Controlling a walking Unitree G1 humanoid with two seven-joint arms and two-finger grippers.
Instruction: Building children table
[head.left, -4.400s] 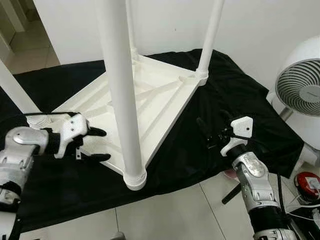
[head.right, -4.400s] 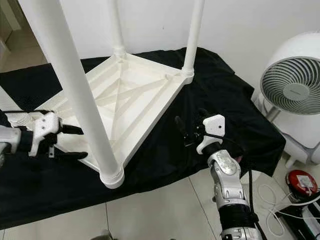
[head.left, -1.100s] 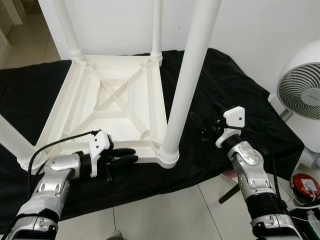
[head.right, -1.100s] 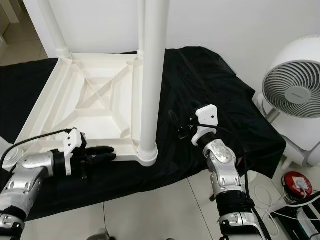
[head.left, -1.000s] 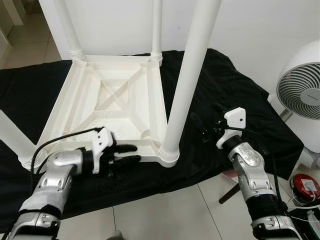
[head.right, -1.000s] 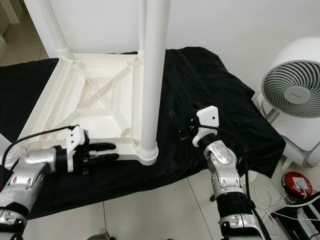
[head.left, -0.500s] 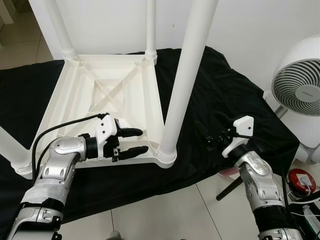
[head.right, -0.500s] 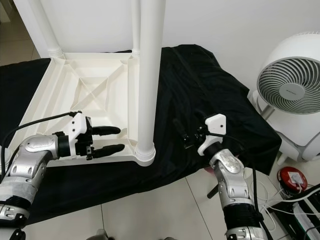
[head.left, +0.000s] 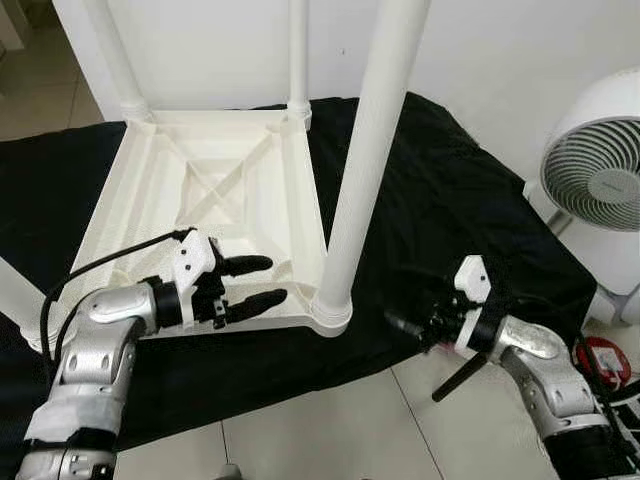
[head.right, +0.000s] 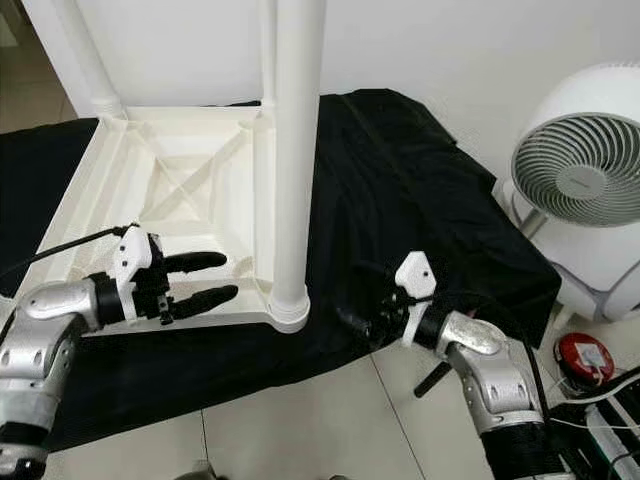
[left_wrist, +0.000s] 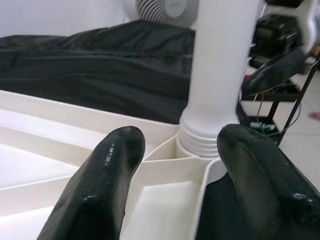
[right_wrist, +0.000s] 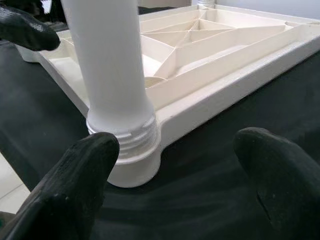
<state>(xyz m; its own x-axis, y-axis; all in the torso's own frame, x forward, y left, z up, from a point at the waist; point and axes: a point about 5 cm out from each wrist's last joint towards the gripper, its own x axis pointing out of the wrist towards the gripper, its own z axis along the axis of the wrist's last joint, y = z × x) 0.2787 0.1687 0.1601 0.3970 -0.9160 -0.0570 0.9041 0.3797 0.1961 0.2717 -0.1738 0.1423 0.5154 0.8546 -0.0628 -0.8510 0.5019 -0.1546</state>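
A white plastic children's table lies upside down on a black cloth, its legs pointing up. The nearest leg is screwed into a threaded corner socket at the front right. My left gripper is open. Its fingers straddle the table's front rim just left of that socket, one over the ribbed underside and one outside the rim. My right gripper is open at the cloth's front edge, pointing at the socket from the right and apart from it.
A white floor fan stands at the right, with a red object and cables on the tiled floor beside it. A white wall runs behind the table. Two more legs rise at the back corners.
Over the last seconds the table turned, bringing a leg to the front right. My right gripper dropped and swung left toward that leg's base. The left gripper stays open at the front rim.
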